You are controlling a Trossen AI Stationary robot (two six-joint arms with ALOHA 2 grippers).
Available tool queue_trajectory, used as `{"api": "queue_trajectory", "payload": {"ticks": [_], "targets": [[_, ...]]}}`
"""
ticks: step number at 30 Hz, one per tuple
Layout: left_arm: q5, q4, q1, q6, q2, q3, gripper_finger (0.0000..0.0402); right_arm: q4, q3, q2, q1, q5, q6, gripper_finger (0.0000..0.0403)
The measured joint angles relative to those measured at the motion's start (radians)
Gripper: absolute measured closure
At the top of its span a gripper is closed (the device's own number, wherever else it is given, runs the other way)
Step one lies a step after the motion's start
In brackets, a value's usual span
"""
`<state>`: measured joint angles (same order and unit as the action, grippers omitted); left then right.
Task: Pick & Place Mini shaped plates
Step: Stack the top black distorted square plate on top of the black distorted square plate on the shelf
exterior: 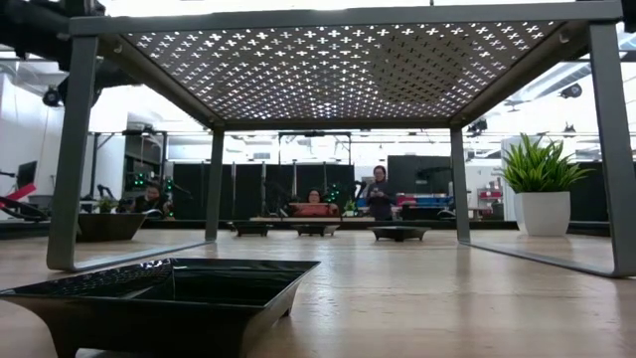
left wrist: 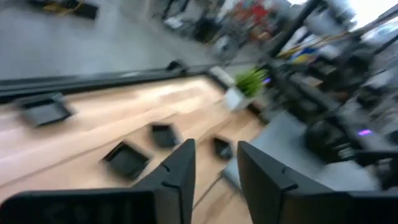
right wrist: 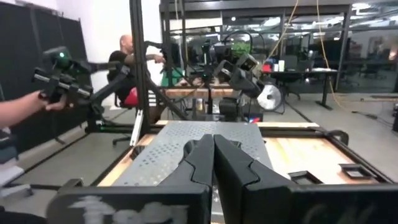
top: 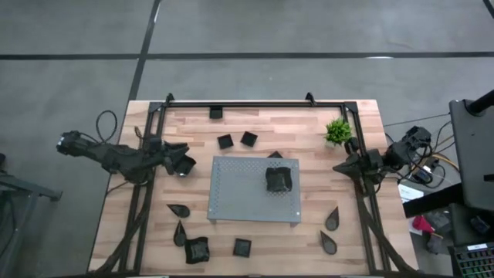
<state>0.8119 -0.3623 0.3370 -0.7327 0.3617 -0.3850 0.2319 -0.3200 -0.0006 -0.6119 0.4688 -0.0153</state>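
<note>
at the near edge of the desk [top: 154, 232] lie some mini shaped plates: a wavy one [top: 197, 249], a square one [top: 242, 247], and teardrop ones on the left [top: 178, 209] and on the right [top: 333, 219]. in the low view one black square plate [exterior: 164, 298] sits very close to the camera.

in the middle stands the grey board [top: 239, 189] with many small holes. one wavy black plate [top: 279, 178] sits on top of it, toward its right side.

the left arm reaches in flat from the left edge of the desk. its left pincer [top: 184, 162] is just beside the board's left side, and its two fingers [left wrist: 180, 171] stand a little apart with nothing between them.

the right arm waits at the right edge of the desk, bent back, and its right pincer [top: 340, 167] points toward the board. its fingers [right wrist: 202, 158] are pressed together and hold nothing.

farther back, two small square plates [top: 236, 140] lie side by side, and another square plate [top: 216, 113] lies at the far edge. a little green plant [top: 337, 131] stands at the far right.
</note>
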Motion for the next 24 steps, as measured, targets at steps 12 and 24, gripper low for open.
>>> {"api": "queue_trajectory", "payload": {"ticks": [12,24], "targets": [[-0.099,-0.337,-0.163,-0.185,0.217,-0.14,0.023,0.02,0.088,0.0,0.002,-0.057,0.014,0.0394],[-0.368,-0.56,-0.461,-0.158,0.457,-0.255,0.023,-0.002,0.18,0.002,0.002,0.002,-0.02,0.0394]]}}
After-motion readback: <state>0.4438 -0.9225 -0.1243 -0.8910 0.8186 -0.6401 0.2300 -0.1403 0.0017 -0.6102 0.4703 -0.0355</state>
